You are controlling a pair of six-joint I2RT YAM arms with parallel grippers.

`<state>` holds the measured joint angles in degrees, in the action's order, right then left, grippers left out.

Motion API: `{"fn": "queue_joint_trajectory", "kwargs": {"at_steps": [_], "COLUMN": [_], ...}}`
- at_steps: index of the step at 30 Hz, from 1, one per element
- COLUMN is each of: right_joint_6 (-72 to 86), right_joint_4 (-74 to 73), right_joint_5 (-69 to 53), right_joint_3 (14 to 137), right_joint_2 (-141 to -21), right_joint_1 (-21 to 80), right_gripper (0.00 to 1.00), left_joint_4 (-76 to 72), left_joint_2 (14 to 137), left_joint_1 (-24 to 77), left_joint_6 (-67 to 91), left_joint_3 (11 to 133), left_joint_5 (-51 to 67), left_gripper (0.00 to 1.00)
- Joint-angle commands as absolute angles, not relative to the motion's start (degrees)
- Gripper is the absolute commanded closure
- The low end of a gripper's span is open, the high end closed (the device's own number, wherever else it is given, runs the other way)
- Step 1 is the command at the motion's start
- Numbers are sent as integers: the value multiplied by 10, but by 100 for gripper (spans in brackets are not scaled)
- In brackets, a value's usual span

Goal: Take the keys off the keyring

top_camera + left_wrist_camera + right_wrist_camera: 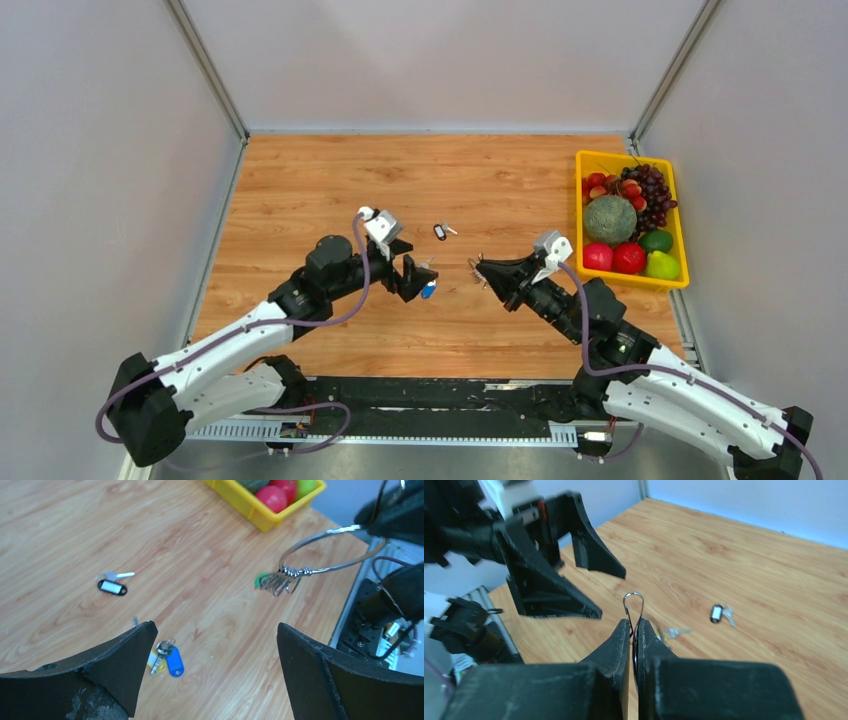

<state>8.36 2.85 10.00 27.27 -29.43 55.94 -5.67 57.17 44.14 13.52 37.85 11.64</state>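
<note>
Hold the keyring [330, 569] firm in the right fingers [624, 640], pinched tight on its wire above the desk [210, 540]. Advance the left fingers [125, 650], spread wide and empty, toward the keys [280, 582] bunched just ahead; pinch one only, then slide along the wire gently.

- The top external camera looks down from above and behind the near edge, far enough back to take in the whole table [300, 180].
- The left wrist camera sits close over the table's middle. It looks out past the left gripper [215, 626] toward the right edge and the yellow tray [260, 517].
- The right wrist camera, low and close, looks along the right gripper [634, 625] toward the far left corner.
- All three views share the black-tagged key [440, 231] at mid-table.
- The two wrist views face each other, and both show the keyring [330, 569].
</note>
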Motion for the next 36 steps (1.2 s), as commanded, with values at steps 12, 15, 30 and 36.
{"fn": "queue_joint_trajectory", "kwargs": {"at_steps": [12, 15, 30, 36], "right_joint_6": [111, 115, 114, 125], "right_joint_4": [36, 36, 37, 11], "right_joint_5": [-191, -205, -191, -91], "right_joint_3": [450, 456, 457, 422], "right_joint_2": [-377, -388, -397, -360], "right_joint_1": [561, 561, 561, 561], "right_gripper": [100, 100, 87, 25], "left_joint_4": [-374, -415, -394, -352], "left_joint_2": [500, 499, 524, 485], "left_joint_1": [440, 441, 449, 449], "left_joint_6": [129, 163, 190, 183], "left_joint_3": [292, 292, 330, 330], "left_joint_5": [417, 463, 495, 428], "left_gripper": [5, 6, 99, 100]}}
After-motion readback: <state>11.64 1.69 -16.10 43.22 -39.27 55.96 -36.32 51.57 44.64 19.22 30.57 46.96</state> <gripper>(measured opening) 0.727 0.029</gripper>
